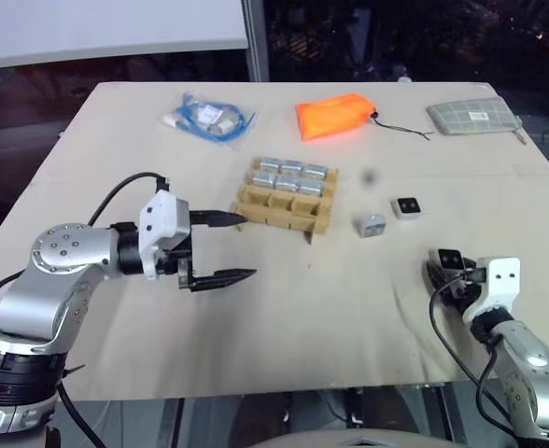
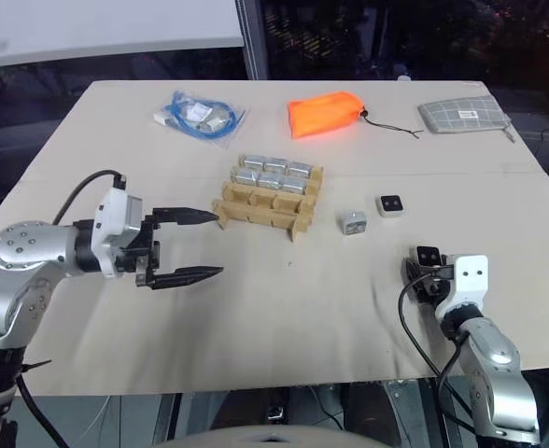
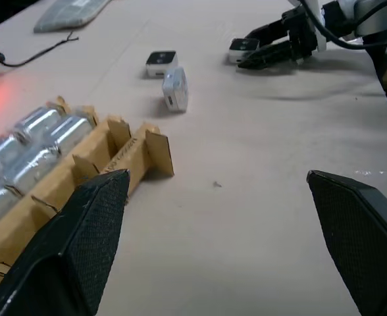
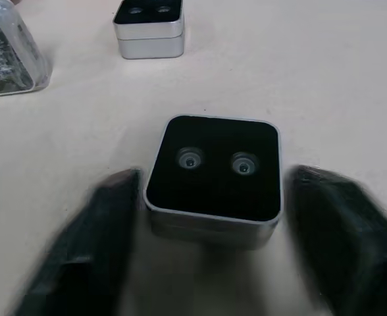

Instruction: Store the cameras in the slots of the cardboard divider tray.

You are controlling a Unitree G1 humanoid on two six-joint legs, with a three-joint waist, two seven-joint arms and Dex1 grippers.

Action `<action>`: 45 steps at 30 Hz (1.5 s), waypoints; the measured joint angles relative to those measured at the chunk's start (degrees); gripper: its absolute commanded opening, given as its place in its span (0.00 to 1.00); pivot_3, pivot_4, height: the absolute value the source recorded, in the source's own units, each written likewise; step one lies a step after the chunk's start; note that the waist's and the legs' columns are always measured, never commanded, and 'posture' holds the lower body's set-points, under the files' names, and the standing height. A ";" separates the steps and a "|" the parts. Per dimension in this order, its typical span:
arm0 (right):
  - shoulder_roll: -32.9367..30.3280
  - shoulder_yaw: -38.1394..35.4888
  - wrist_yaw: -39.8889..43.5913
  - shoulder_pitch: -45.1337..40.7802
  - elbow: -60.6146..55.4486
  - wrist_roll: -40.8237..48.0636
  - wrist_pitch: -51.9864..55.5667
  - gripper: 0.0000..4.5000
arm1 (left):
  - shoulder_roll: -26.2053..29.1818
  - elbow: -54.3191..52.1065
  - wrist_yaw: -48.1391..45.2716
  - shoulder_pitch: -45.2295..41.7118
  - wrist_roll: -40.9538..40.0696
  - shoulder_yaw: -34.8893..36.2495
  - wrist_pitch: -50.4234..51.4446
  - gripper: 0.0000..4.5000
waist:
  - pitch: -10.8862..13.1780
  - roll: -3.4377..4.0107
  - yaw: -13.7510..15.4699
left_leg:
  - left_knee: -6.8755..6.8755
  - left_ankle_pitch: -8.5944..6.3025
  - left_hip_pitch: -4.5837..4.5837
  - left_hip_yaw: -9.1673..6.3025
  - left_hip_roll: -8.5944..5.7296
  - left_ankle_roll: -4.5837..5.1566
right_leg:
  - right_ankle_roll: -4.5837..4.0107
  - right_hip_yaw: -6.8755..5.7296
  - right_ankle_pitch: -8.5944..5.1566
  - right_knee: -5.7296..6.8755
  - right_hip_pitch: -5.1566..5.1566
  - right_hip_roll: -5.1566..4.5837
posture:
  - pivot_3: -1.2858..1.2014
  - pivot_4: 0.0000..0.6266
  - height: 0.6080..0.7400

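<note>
Right gripper (image 1: pixel 445 272) near right, fingers apart astride camera (image 4: pixel 212 171), not yet clamped. Small, rigid, smooth-sided, probably light: pinch flat sides. Left gripper (image 1: pixel 226 247) spread wide, empty, beside cardboard divider tray (image 1: pixel 284 210) centre-far.

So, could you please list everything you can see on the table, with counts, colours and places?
Table: one, beige.
Tray: one, tan cardboard, table centre.
Cameras in tray: six, silver-grey, filling the two far rows; near row empty.
Loose cameras: three, right of the tray; one silver-grey on its side, one black-faced beyond it, one black-faced between the right gripper's fingers.
Cable bag: one, blue cable in clear plastic, far left.
Orange pouch: one, far centre.
Grey pouch: one, gridded, far right.
Left gripper: open, left of the tray.
Right gripper: around a camera, near right; grip unclear.
</note>
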 measured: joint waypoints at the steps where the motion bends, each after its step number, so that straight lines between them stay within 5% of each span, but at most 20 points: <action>1: -0.05 0.03 0.18 0.08 0.00 -0.09 -0.08 0.44 | 0.00 -0.06 0.05 0.41 0.02 0.00 0.01 1.00 | 0.00 0.00 -0.08 | 0.00 0.00 0.00 0.00 0.00 0.00 | 0.00 0.00 0.00 0.00 0.00 0.00 | 0.52 0.24 1.00; 11: -3.91 3.43 6.14 -1.10 0.08 -4.06 -6.79 0.43 | -4.15 -1.43 6.04 0.30 -6.29 1.86 7.38 1.00 | 0.03 -0.01 -0.45 | 0.01 -0.01 0.00 -0.03 0.02 0.01 | 0.02 0.00 0.01 0.03 0.00 0.01 | 0.52 0.24 1.00; 24: -9.43 28.10 25.94 -24.22 3.89 -18.00 -33.91 0.43 | -12.13 -3.86 22.82 -1.36 -28.84 0.24 35.53 1.00 | 0.18 -0.27 -0.35 | 0.07 0.14 0.00 -0.14 -0.03 -0.23 | 0.02 -0.06 0.02 0.06 0.03 0.01 | 0.52 0.24 1.00; 31: -9.43 32.89 25.87 -32.22 15.84 -26.84 -51.40 0.43 | -13.18 -3.42 25.56 -3.23 -30.80 0.10 38.72 1.00 | 0.21 -0.30 -0.70 | 0.09 0.18 0.00 -0.11 -0.06 -0.29 | 0.01 -0.04 0.03 0.05 0.03 -0.01 | 0.52 0.24 1.00; 45: -7.33 33.54 20.66 -34.43 19.19 -32.17 -59.22 0.43 | -12.33 -3.42 24.31 -2.25 -31.97 -0.29 41.06 1.00 | 0.21 -0.30 -0.69 | 0.09 0.20 0.01 -0.10 -0.04 -0.33 | 0.01 -0.04 0.03 0.08 0.04 -0.03 | 0.52 0.24 1.00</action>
